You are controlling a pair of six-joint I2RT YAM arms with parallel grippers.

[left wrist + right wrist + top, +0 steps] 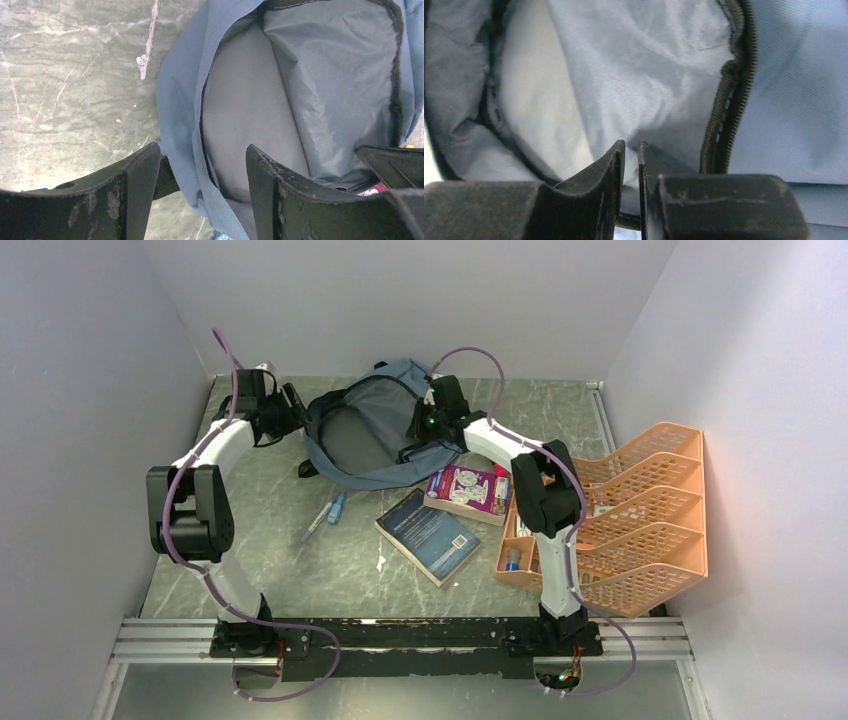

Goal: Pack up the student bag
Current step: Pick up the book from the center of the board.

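2 grippers flanked the student bag [365, 435], which lay mouth-up on the table [260, 560], its gaping opening stretched crosswise between them. Left gripper [200, 152] stood spread wide astride the bag's left rim, while right gripper [631, 146] was squeezed to a slit at the bag's right rim, apparently empty over the lining beside the zip. Just near-right of the bag lay a blue book [428, 535], closer to the right arm, so loading likely called for that side.

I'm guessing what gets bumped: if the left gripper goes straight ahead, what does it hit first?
Probably the bag: its open rim lies right ahead of the left gripper, between the open jaws. Depth is unclear.
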